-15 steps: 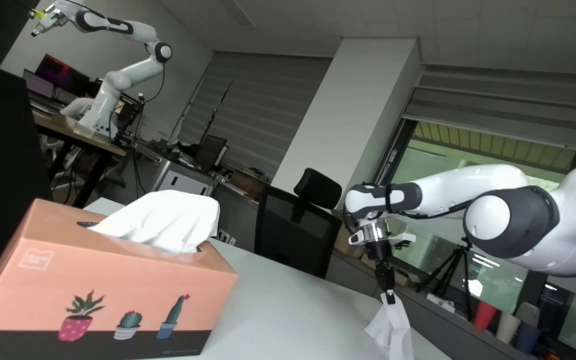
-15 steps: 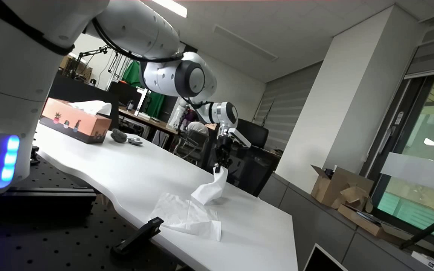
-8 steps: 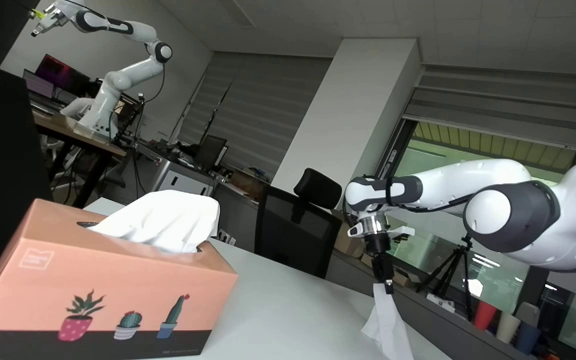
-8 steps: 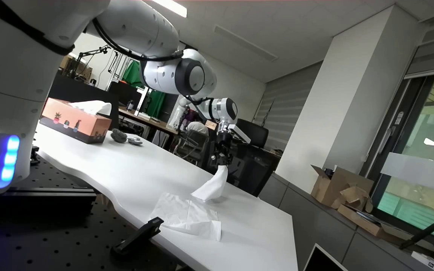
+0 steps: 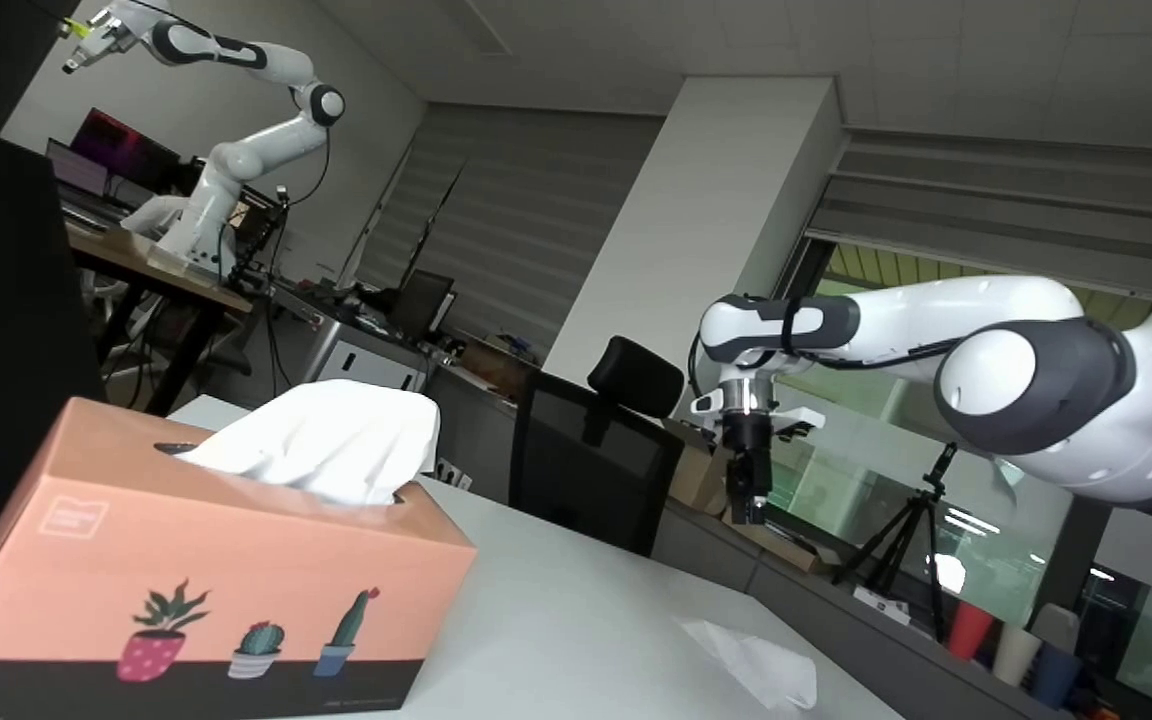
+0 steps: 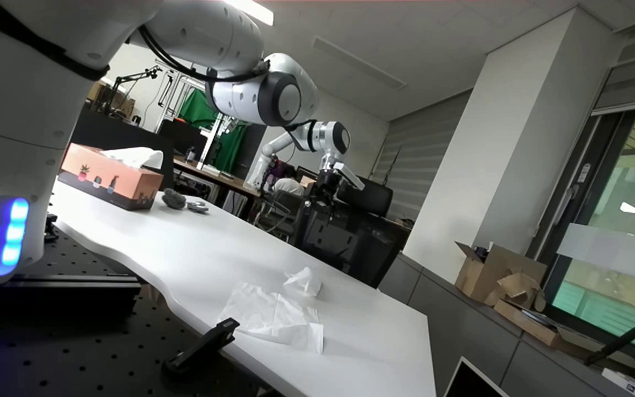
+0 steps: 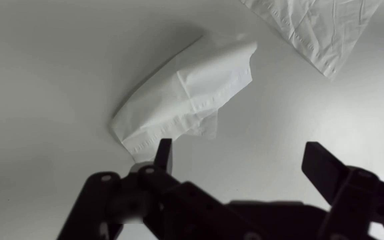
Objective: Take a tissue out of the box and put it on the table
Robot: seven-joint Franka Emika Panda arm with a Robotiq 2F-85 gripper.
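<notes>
Seeing in an exterior view a black two-fingered gripper (image 5: 746,515) raised well above a smooth white table (image 5: 556,620), with a thin white paper tissue (image 5: 761,668) resting on it, well apart from a peach-and-charcoal cardboard box (image 5: 216,570) printed with potted cacti (image 5: 258,645). Judging the job all but finished: tissue out of the box, down on the table, clear of the gripper. Noting a white tissue tuft (image 5: 321,440) poking from the top of the box, probably not needed for this task. Finding in an exterior view a flatter, wrinkled white sheet (image 6: 273,320) near the bunched tissue; cannot tell its origin from these views. Would guess at nothing left beyond backing the gripper away. Looking down through the wrist view past slim dark fingers (image 7: 323,170), spread wide apart and holding nothing, to the tissue on the table below, partly behind one of them and just apart from the wrinkled sheet. Seeing it folded over into a long uneven strip, pale and matte, creased across the middle, with rows of embossed dots along its edges and a small corner poking out from underneath. Expecting so light and slack a thing to shift at any brush.
</notes>
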